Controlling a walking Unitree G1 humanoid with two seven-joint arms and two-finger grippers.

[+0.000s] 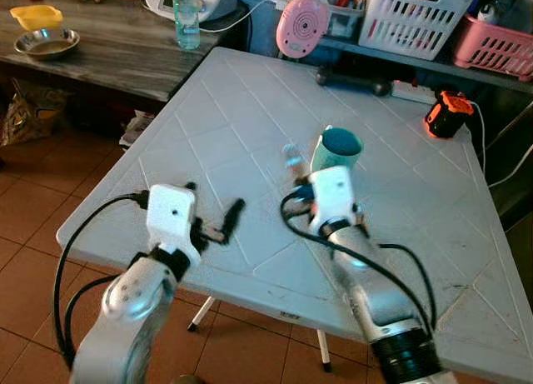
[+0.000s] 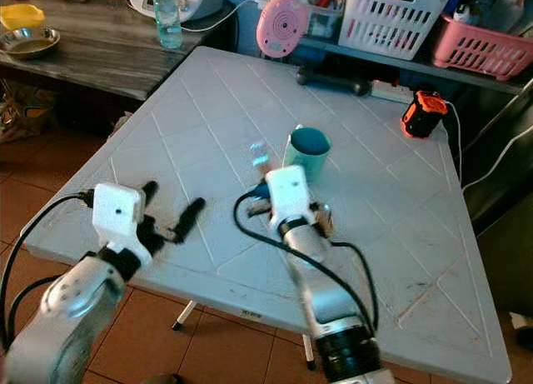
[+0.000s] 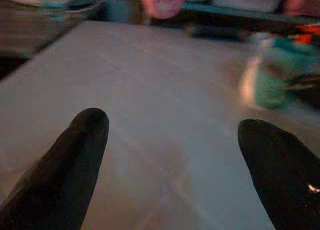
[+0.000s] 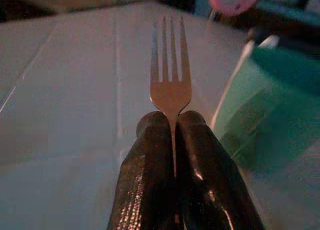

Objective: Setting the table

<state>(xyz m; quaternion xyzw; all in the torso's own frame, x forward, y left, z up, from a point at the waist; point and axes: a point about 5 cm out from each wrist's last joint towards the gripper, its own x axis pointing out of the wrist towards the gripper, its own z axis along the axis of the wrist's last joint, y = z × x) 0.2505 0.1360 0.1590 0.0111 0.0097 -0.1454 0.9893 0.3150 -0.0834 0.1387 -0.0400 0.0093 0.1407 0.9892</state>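
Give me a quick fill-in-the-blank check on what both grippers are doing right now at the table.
1. The right gripper is shut on a ____.
2. The left gripper hovers with its fingers ____.
3. The fork's tines sit beside the ____ cup.
4. The cup rests on a white ____.

Missing words: fork; open; teal; table

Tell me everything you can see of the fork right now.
The fork looks like plain silvery metal, with four straight tines and a narrow neck. The right pincer is shut on its handle, so only the head and neck show. It points forward over the white table, tines ahead, just left of the teal cup. It does not touch the table.
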